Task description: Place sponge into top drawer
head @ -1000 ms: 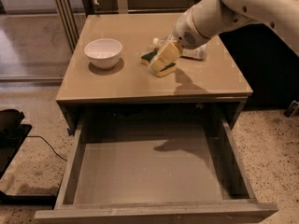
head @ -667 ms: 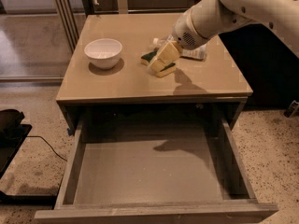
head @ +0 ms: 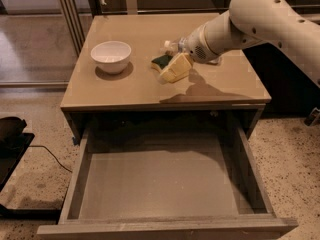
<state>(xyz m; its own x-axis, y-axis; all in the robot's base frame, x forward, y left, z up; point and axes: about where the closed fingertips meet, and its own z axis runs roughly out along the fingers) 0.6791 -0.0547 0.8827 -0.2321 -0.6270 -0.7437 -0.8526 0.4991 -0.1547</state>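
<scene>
The sponge, dark green on top with a pale edge, lies on the tan table near its middle. My gripper, with yellowish pads, is low over the tabletop, right beside the sponge on its right and partly covering it. The white arm reaches in from the upper right. The top drawer is pulled wide open below the table's front edge; its flat grey bottom holds nothing.
A white bowl stands on the table's left part. A small pale object lies behind the gripper, mostly hidden by the arm. A dark object and cable lie on the speckled floor at left.
The gripper has sunk a little toward the tabletop beside the sponge. The sponge, bowl and drawer have not moved.
</scene>
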